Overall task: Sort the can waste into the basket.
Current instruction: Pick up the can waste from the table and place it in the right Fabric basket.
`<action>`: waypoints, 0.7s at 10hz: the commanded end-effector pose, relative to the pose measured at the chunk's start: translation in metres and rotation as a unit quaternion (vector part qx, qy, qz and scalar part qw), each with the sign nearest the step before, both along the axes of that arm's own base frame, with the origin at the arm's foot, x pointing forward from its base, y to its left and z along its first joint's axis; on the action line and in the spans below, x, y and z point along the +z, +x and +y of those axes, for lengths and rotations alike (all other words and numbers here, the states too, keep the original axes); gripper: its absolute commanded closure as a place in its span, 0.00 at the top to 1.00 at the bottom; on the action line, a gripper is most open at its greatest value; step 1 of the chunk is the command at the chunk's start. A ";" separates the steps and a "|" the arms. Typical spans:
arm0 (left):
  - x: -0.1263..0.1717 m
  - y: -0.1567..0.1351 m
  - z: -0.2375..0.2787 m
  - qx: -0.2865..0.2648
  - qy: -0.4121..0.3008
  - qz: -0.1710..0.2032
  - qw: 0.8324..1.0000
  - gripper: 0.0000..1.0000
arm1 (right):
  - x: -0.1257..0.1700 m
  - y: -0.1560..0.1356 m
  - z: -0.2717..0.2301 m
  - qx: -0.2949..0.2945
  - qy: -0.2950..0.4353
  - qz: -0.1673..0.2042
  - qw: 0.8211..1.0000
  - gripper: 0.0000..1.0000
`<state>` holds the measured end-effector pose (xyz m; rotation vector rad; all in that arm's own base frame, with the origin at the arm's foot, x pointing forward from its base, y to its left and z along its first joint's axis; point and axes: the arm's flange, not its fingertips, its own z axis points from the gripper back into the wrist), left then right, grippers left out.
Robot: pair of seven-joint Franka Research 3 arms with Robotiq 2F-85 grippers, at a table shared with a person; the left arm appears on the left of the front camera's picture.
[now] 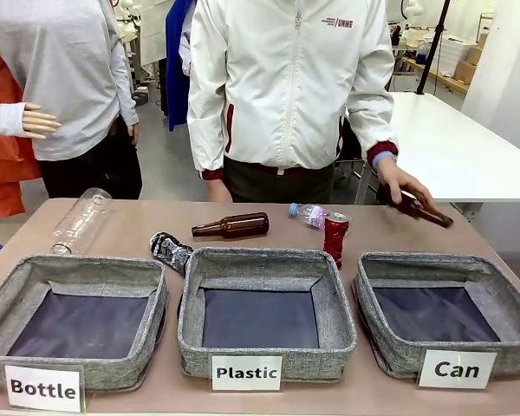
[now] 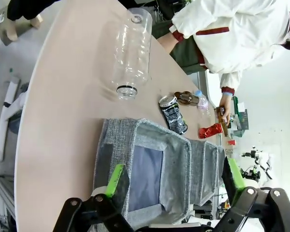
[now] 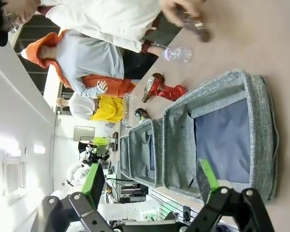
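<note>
Three grey fabric bins line the near edge of the tabletop [image 1: 121, 221], with the Can basket [image 1: 494, 282] at the robot's right, nothing in it. Both claws are empty and spread wide, green pads well apart: the left claw [image 2: 174, 173] looks down on the bin at the left end, the right claw [image 3: 150, 175] on the Can basket. Beyond the bins a person's hand [image 1: 403, 186] rests on a brown bottle [image 1: 429, 211]. Of the two crushed cans, the red can [image 1: 334, 236] stands upright just behind the middle bin's far right corner, near the Can basket; the dark can [image 1: 170, 251] lies tilted at that bin's far left corner. Each looks light, thin-walled and slick, stiff at its creases but likely to buckle between them, so a modest squeeze across the crumpled waist seems the safest hold
</note>
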<state>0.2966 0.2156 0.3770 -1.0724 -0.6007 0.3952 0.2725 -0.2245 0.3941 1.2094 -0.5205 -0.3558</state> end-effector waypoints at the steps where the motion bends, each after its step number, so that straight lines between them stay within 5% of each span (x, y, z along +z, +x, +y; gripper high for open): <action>1: -0.002 0.004 0.002 -0.002 -0.002 -0.018 1.000 1.00 | 0.021 0.007 0.027 0.017 -0.072 -0.016 0.997 1.00; 4: -0.002 0.004 0.002 -0.002 -0.002 -0.018 1.000 1.00 | 0.059 0.058 0.135 0.037 -0.302 -0.050 0.951 1.00; 7: -0.002 0.004 0.002 -0.002 -0.002 -0.018 1.000 1.00 | 0.042 0.132 0.245 0.132 -0.419 -0.092 0.894 1.00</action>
